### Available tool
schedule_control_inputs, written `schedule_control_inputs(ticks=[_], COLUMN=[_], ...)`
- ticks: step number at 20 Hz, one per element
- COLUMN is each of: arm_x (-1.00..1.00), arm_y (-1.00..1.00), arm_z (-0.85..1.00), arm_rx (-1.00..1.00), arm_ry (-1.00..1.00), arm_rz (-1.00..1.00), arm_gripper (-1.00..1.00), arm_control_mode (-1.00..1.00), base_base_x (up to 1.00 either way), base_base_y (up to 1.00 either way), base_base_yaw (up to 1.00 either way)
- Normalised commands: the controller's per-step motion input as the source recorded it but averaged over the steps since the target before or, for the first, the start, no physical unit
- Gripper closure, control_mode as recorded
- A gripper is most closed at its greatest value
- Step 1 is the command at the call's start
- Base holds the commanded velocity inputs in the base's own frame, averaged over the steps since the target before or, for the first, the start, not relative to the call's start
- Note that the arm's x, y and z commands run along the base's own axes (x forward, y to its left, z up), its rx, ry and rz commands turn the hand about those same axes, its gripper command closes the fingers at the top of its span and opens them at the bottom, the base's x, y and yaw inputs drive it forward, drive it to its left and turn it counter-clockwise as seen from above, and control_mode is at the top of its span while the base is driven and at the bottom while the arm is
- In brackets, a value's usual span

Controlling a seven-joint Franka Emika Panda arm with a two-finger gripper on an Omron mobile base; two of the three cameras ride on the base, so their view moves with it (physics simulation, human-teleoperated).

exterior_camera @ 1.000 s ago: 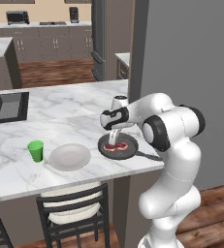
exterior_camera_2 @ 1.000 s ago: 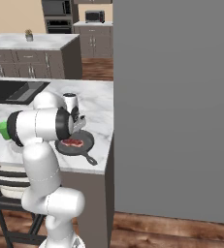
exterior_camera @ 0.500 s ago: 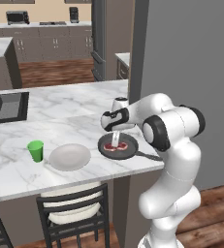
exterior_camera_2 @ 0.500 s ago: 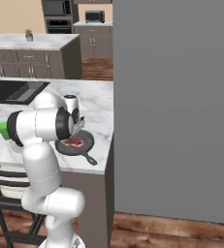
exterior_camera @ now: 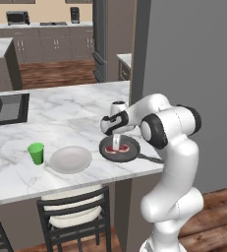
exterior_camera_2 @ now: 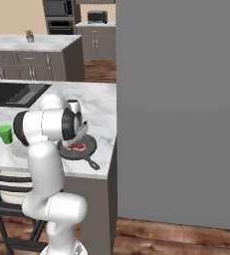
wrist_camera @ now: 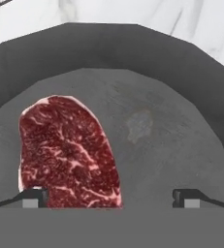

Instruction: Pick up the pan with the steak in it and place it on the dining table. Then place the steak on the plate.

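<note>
Steak (wrist_camera: 67,151) sits at about 10 o'clock from the gripper (wrist_camera: 111,197), inside the pan (wrist_camera: 181,131); jaws spread wide, gripping nothing, low over it.

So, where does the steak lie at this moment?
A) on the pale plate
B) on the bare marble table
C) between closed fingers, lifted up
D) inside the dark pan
D: the steak lies flat on the pan floor, with the open gripper just above it.

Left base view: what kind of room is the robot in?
Most likely a kitchen: a microwave on the far cabinets, a dark sink in the marble counter, and a pan holding steak.
</note>
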Motion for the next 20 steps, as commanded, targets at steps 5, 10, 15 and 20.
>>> schedule_control_inputs(ticks=[5,10,15,20], arm_x=[0.17,-0.12,-0.39,-0.26], arm_y=[0.00,-0.02,-0.08,-0.02], arm_z=[-0.17,-0.29,-0.25,0.29], arm_rx=[-0.05,-0.01,0.00,0.07], arm_ry=[0.06,0.02,-0.01,-0.11], arm_rz=[0.04,0.06,0.06,0.03], arm_gripper=[-1.00,-1.00,-1.00,-1.00], arm_control_mode=[-1.00,-1.00,-1.00,-1.00], base_base_x=[0.00,0.00,0.00,0.00], base_base_y=[0.00,0.00,0.00,0.00], base_base_yaw=[0.00,0.00,0.00,0.00])
